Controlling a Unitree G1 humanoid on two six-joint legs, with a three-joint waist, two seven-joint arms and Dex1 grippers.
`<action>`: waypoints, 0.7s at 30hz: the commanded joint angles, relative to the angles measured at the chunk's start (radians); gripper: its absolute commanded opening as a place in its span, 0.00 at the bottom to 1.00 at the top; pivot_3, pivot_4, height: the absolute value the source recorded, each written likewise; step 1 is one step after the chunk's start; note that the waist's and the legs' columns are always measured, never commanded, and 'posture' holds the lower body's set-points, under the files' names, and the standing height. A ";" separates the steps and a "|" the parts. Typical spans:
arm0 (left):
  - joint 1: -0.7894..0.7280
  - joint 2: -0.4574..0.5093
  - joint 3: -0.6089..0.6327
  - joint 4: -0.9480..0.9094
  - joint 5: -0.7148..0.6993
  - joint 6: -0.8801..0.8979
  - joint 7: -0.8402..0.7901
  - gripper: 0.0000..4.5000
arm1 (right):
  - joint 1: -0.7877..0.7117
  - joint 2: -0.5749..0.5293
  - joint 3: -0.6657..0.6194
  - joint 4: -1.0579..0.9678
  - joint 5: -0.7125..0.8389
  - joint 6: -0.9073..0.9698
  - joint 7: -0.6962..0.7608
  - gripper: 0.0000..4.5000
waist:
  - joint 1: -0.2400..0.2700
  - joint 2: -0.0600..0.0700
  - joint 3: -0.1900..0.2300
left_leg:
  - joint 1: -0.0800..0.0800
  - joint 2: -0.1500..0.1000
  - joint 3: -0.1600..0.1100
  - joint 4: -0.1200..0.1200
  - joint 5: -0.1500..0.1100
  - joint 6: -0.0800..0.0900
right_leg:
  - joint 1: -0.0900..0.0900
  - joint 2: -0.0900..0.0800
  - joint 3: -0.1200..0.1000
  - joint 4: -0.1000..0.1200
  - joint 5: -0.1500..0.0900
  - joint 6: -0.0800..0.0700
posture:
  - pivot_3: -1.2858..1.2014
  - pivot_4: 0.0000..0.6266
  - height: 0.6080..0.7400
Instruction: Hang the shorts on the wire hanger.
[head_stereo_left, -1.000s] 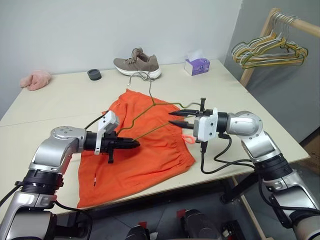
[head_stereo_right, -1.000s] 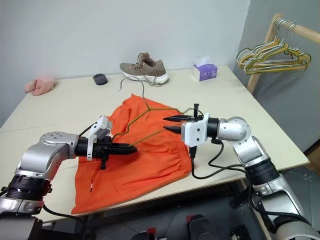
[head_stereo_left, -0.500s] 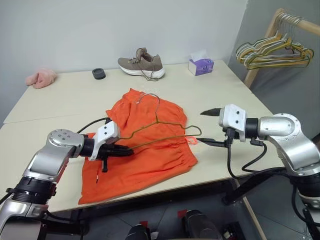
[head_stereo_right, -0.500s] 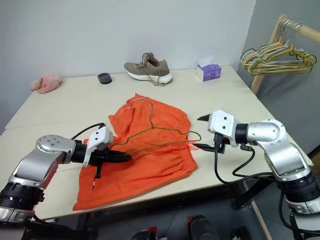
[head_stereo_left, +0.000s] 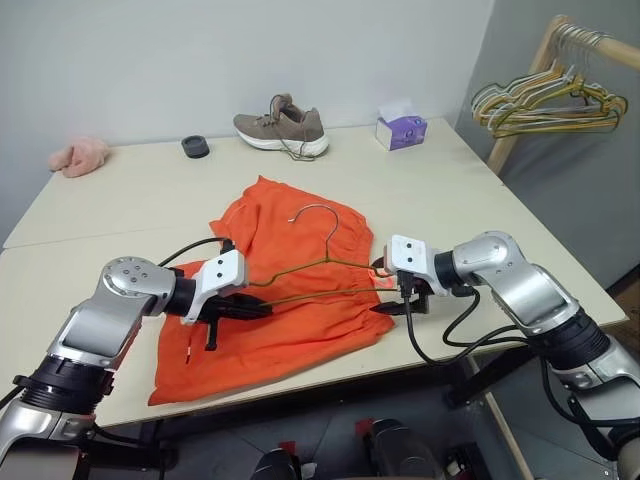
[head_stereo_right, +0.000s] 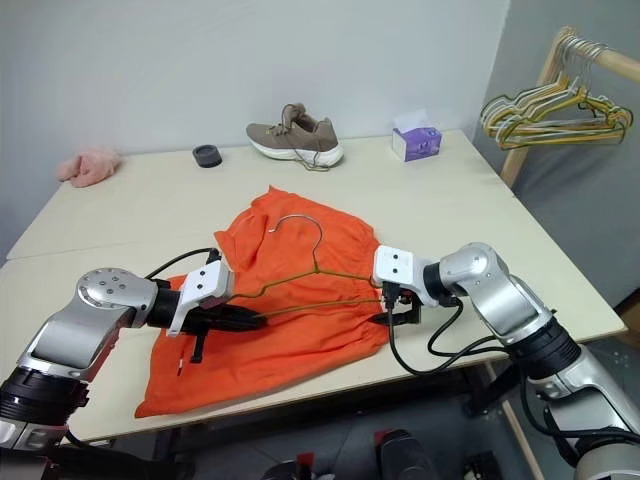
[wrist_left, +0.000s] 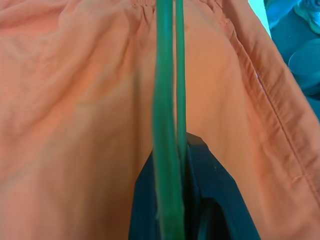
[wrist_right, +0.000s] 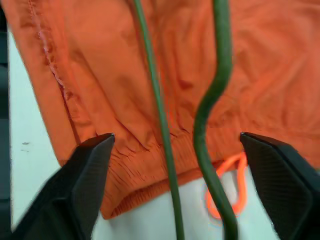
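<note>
1. While it lies flat on the beige table (head_stereo_left: 120, 200), the bright orange fabric shorts (head_stereo_left: 290, 330) w/ gathered waistband stays the landmark; thin olive-green wire hanger (head_stereo_left: 320, 275) sits over its middle, hook toward the far edge.
2. L gripper (head_stereo_left: 262, 311): clenched on the hanger's near-left corner, above the shorts' left half; wire runs between its black fingers (wrist_left: 200, 200) in the left wrist view. Unchanged from a sec ago.
3. R gripper (head_stereo_left: 385, 305): fingers (wrist_right: 85, 170) spread wide, holding nothing, now at the shorts' waistband edge beside the small orange drawstring loop (wrist_right: 232, 190). Change: a sec ago it was higher, near the hanger's right shoulder; it has dropped and turned toward the fabric.
4. Meaning (judgement): hanger secured by L; R prob. lining up to pinch the hanger's right end. Shorts not yet on hanger.
5. Misc., far side of shorts: brown shoe (head_stereo_left: 278, 125), purple tissue box (head_stereo_left: 400, 130), pink cloth (head_stereo_left: 78, 157).
</note>
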 joint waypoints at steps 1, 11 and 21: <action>0.006 0.016 0.011 -0.028 0.002 -0.007 0.004 0.00 | -0.024 -0.006 0.005 -0.008 -0.004 0.019 0.044 0.64 | 0.003 0.000 0.000 | 0.000 0.000 0.000 0.000 0.000 0.000 | 0.000 0.000 0.000 0.000 0.000 0.000 | 0.44 0.07 1.00; 0.021 0.004 0.015 -0.049 -0.015 0.009 0.010 0.00 | -0.009 -0.012 0.011 -0.026 -0.018 0.046 0.078 0.01 | 0.003 0.000 0.000 | 0.000 0.000 -0.001 0.000 0.000 0.000 | 0.000 0.000 -0.001 0.000 0.000 0.000 | 0.44 0.06 1.00; 0.028 -0.035 0.074 -0.055 -0.112 0.073 0.017 0.24 | 0.018 -0.035 -0.014 -0.037 -0.026 0.024 0.084 0.00 | 0.003 0.000 0.000 | 0.000 0.000 -0.001 0.001 0.000 0.000 | 0.000 0.000 -0.001 0.000 0.000 0.000 | 0.44 0.05 1.00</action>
